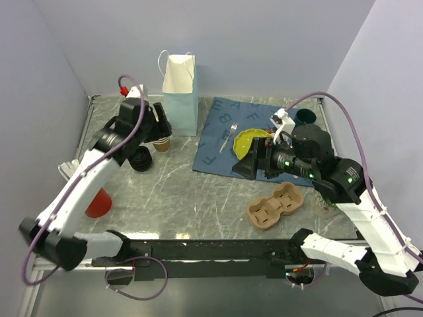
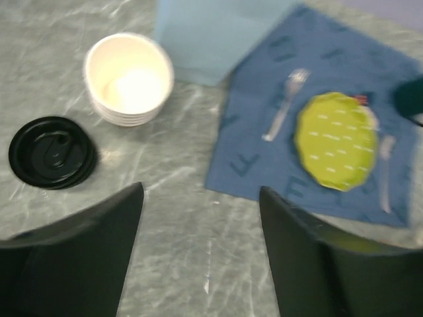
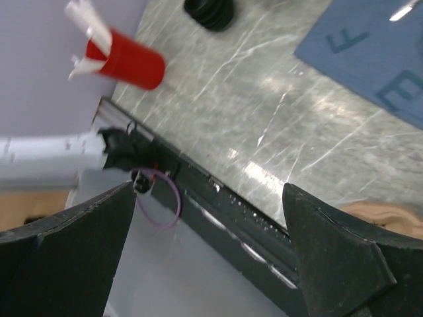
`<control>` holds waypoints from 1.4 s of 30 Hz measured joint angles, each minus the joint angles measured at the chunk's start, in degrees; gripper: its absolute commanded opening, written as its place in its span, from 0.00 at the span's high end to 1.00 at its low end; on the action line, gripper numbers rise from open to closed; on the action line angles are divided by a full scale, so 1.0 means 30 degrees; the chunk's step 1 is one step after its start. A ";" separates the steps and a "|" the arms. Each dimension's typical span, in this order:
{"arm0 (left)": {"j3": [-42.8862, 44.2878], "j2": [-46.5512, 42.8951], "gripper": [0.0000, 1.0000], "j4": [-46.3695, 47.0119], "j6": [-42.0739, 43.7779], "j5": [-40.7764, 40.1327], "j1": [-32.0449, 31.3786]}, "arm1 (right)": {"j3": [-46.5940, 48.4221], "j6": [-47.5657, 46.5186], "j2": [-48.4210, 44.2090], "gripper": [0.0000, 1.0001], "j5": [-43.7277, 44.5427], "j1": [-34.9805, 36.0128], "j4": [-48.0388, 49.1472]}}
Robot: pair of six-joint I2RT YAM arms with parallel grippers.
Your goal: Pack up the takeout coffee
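The takeout coffee is out of view; no lidded brown cup shows anywhere. A stack of lidless paper cups (image 2: 129, 79) stands beside the paper bag, brown outside (image 1: 162, 144) and cream inside. Left of it lies a stack of black lids (image 2: 51, 152), also at the back left (image 1: 140, 159) in the top view. My left gripper (image 2: 201, 191) hovers open high up near the cups, by the bag (image 1: 160, 127). My right gripper (image 3: 210, 191) is open and holds nothing, raised at the mat's near edge (image 1: 243, 166) and aimed at the table's front edge.
A light blue paper bag (image 1: 180, 92) stands upright at the back. The blue mat (image 1: 215, 142) carries a yellow-green plate (image 1: 248, 140), a fork (image 1: 229, 137) and a dark green mug (image 1: 305, 117). A cardboard cup carrier (image 1: 276, 206) lies front right, a red cup (image 1: 98, 203) front left.
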 measured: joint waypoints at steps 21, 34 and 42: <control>0.1523 0.7854 0.61 0.2033 0.6521 0.0743 0.2091 | -0.0153 -0.3045 -0.2208 0.05 -0.1151 0.0000 -0.0678; 0.1530 0.8808 0.70 0.2113 0.8218 0.1384 0.2091 | -0.0153 -0.2994 -0.2310 0.05 -0.1020 0.0000 -0.0648; 0.1574 0.9457 0.85 0.2164 0.8663 0.1392 0.2091 | -0.0153 -0.2994 -0.2302 0.03 -0.0896 0.0000 -0.0656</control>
